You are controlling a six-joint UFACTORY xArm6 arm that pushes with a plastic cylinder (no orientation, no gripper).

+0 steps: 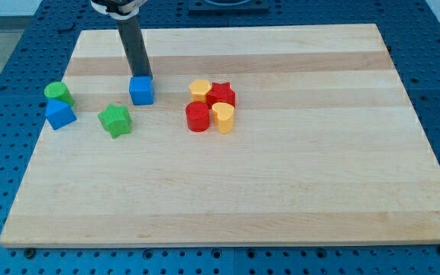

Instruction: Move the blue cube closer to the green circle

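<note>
The blue cube (141, 90) sits on the wooden board in the upper left part of the view. The green circle (58, 93) lies near the board's left edge, well to the left of the cube. My tip (140, 77) stands right behind the blue cube, at its top edge in the view, touching or almost touching it. The rod rises from there to the view's top.
A blue wedge-like block (59, 114) lies just below the green circle, touching it. A green star (115, 120) lies below-left of the blue cube. To the cube's right are clustered a yellow block (200, 89), a red star (222, 95), a red cylinder (198, 117) and a yellow heart (223, 117).
</note>
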